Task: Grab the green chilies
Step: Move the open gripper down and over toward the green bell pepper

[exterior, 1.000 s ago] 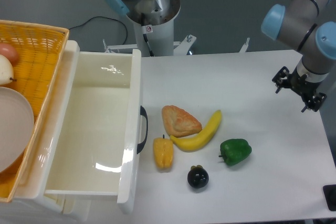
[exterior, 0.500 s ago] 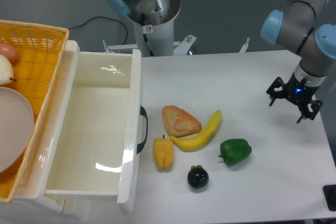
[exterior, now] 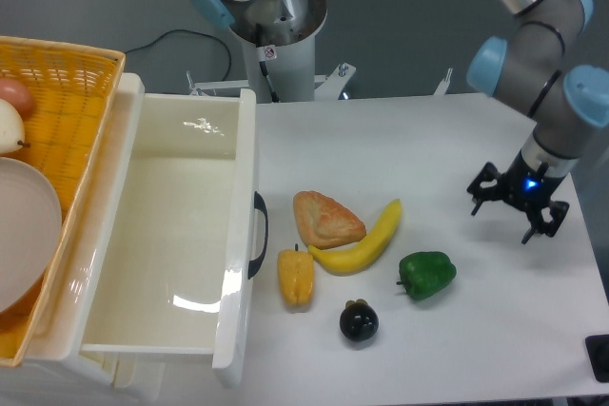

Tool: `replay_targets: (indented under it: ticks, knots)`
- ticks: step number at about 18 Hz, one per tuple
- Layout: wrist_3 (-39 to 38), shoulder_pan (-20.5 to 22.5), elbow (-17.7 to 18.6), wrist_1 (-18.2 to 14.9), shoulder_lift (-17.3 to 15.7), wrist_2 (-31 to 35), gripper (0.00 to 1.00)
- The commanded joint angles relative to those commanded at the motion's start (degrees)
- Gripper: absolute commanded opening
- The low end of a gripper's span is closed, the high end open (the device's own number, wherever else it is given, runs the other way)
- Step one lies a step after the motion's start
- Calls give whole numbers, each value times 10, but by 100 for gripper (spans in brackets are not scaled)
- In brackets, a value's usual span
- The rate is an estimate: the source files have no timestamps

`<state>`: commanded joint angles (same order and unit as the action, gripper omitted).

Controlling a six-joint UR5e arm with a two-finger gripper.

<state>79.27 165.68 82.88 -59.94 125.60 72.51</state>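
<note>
The green chilies are one glossy green bell pepper (exterior: 427,274) lying on the white table (exterior: 457,140), right of the banana. My gripper (exterior: 506,208) hangs above the table up and to the right of the pepper, apart from it. Its fingers are spread open and hold nothing.
A banana (exterior: 366,240), a bread piece (exterior: 325,219), a yellow-orange pepper (exterior: 296,278) and a small dark eggplant (exterior: 359,321) lie left of the green pepper. A white open bin (exterior: 171,235) and a yellow basket (exterior: 57,121) stand at the left. A dark object (exterior: 599,357) sits at the right edge.
My gripper has moved left and down, closer to the green pepper. The objects on the table have not moved.
</note>
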Motion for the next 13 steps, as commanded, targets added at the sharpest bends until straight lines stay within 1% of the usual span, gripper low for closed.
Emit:
replay_targets:
  ticks: [1, 4, 5, 8, 13]
  knots:
    - [11, -4, 2, 1, -3, 0, 100]
    - [90, -17, 5, 0, -4, 2, 100]
    - [105, -19, 6, -1, -4, 3, 100]
    - [120, -30, 15, -2, -6, 4, 100]
    - [121, -55, 15, -1, -4, 5, 100]
